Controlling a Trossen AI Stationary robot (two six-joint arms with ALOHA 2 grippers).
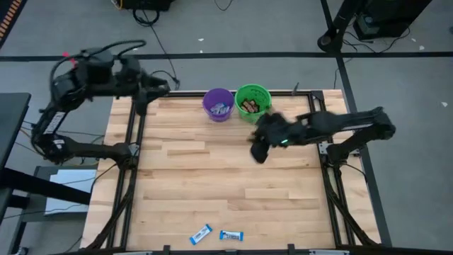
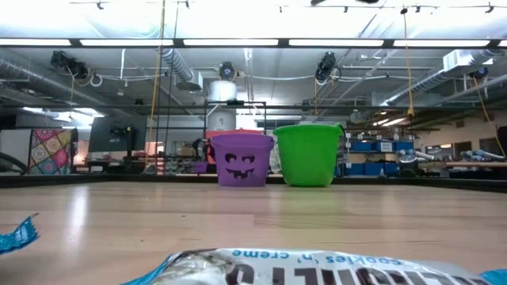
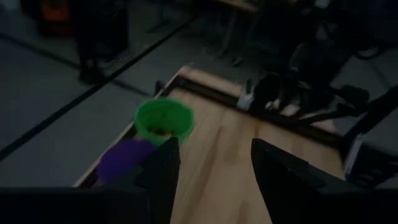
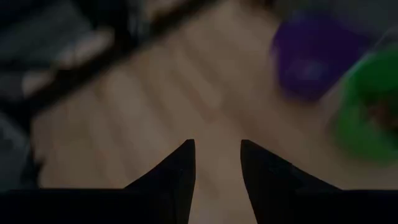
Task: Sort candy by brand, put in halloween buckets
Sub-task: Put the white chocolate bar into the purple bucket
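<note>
Since two blue-and-white bars [image 1: 216,234] lie at the bottom centre of the high view, well apart from the purple bucket [image 1: 218,104] and green bucket [image 1: 252,100] at top centre, the next pick probably calls for a long reach and a pinch across the crinkly wrapper. Both smooth round pails already hold candy. Right gripper [image 1: 259,150] hovers empty below the green one, fingers parted; left gripper [image 1: 164,88] waits upper left, fingers spread.

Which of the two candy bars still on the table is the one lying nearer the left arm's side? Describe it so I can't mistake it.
Start at the wooden table's near edge, opposite the purple bucket and green bucket. Two blue-and-white candy bars lie there side by side. Yours is the left candy bar, tilted diagonally, while its neighbour lies nearly level.
</note>
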